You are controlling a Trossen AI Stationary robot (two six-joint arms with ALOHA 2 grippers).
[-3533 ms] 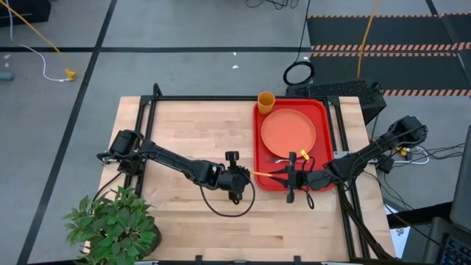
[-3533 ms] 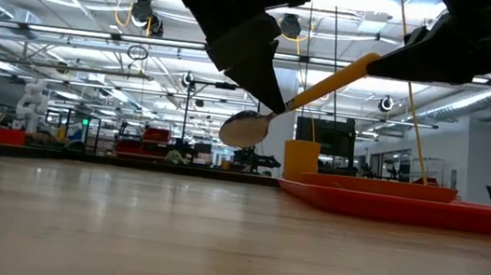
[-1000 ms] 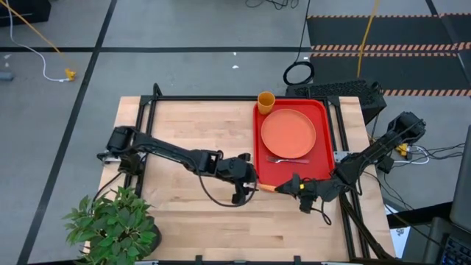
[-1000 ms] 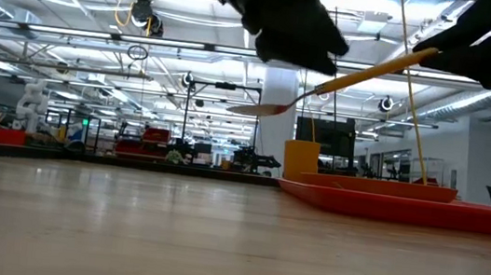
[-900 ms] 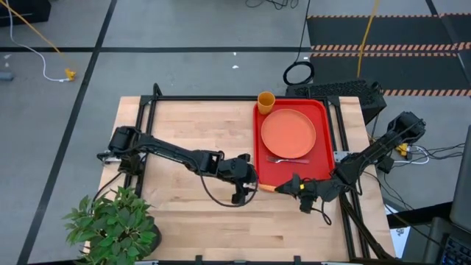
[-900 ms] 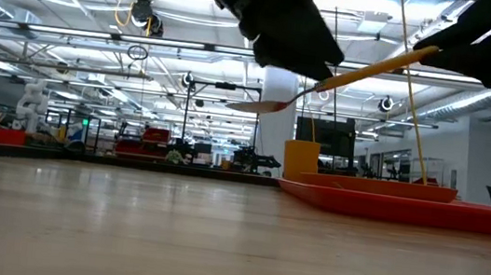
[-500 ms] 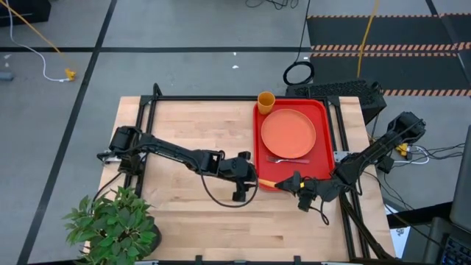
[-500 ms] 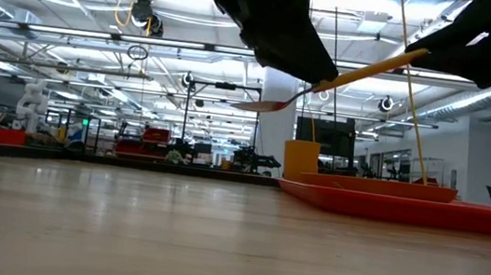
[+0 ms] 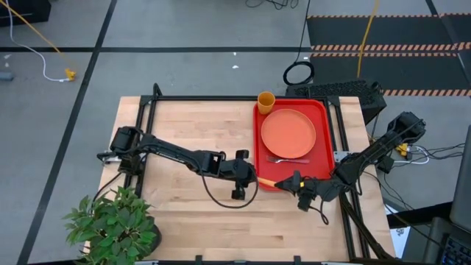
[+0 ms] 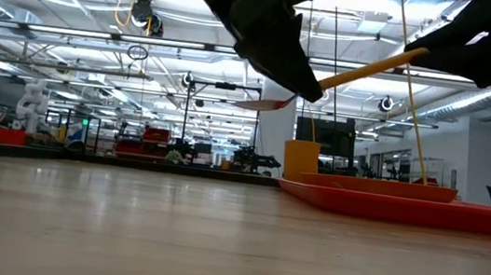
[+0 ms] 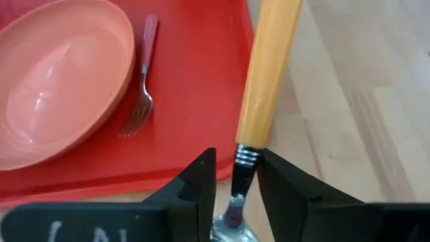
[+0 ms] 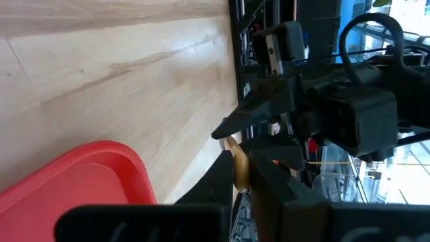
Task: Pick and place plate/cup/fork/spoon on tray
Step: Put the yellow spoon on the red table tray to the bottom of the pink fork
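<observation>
**Spoon hanging between two grippers at the tray's near corner**

High view: the spoon (image 9: 266, 181) is slanting in the air, bridging the left gripper (image 9: 247, 178) and the right gripper (image 9: 293, 183) just over the near left corner of the tray (image 9: 321, 140). The orange handle is running across the tray's rim toward the right gripper. On the tray, the plate (image 9: 288, 132) is sitting in the middle, the fork (image 9: 286, 159) is lying just beside its near edge, and the cup (image 9: 266, 101) is standing at the far left corner.

Low view: the spoon (image 10: 352, 72) is slanting well above the table (image 10: 167, 241), silver bowl low at the left gripper (image 10: 303, 85), handle rising toward the right arm. The cup (image 10: 300, 158) is standing upright at the tray's (image 10: 424, 208) far end.

Left wrist view: the fingers (image 11: 198, 188) are flanking the spoon's (image 11: 265, 74) thin silver neck, right where metal is meeting orange handle; whether they are pressing it, I cannot tell. The plate (image 11: 57, 74) and fork (image 11: 141, 81) are lying side by side on the tray (image 11: 201, 101).

Right wrist view: the right gripper (image 12: 245, 176) is clenching the handle end of the spoon (image 12: 239, 163), with the left gripper (image 12: 232, 124) opposite.
</observation>
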